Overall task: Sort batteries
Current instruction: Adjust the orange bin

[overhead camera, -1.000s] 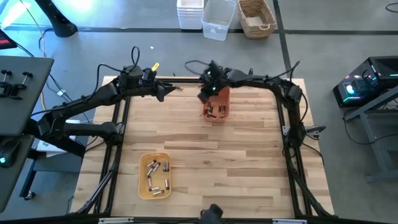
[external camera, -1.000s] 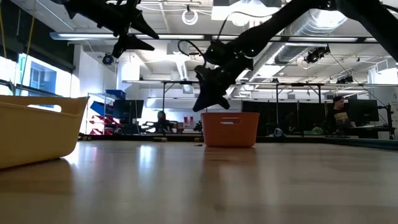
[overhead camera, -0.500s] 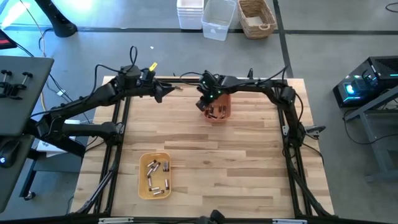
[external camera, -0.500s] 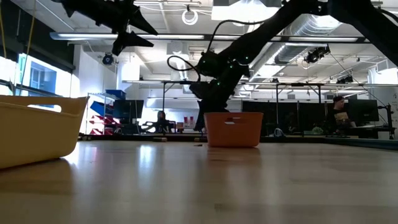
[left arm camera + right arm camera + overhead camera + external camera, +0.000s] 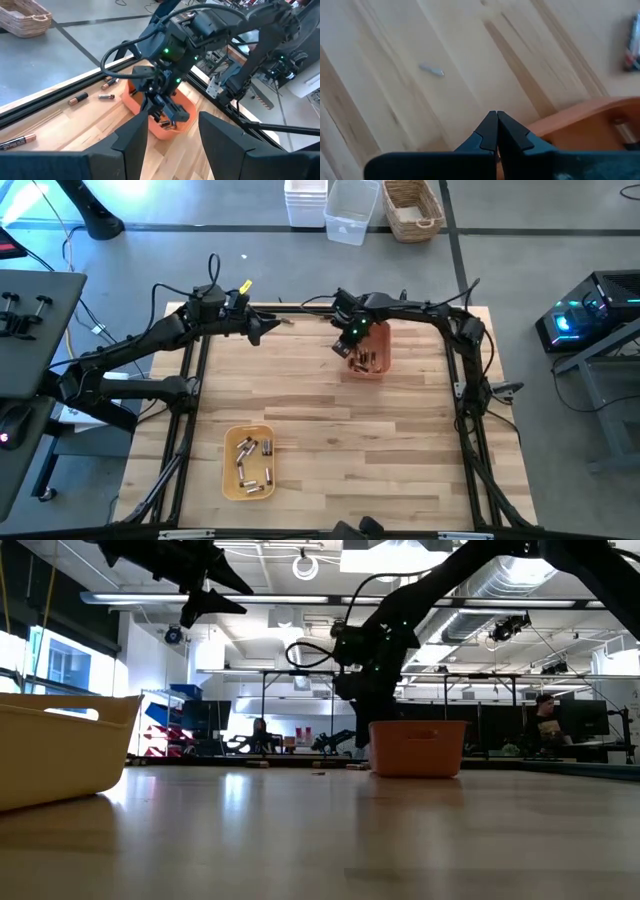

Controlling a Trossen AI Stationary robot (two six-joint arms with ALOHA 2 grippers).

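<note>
The wooden surface carries two oblong trays well apart from each other. The yellow tray lies near the front edge, toward the left side, with a scatter of batteries lying loose inside it. The orange tray sits near the far edge, right of centre, and more batteries show inside it (small dark and silvery cylinders, hard to count). A few stray cells lie on the bare wood by the far rail, just beside the orange tray.

The right hand is down at the left rim of the orange tray, its fingers pressed together with nothing between them; the right wrist view shows the tips over the wood at the tray's edge. The left hand hovers above the far left part of the surface, clear of both trays, its fingers spread and holding nothing.
</note>
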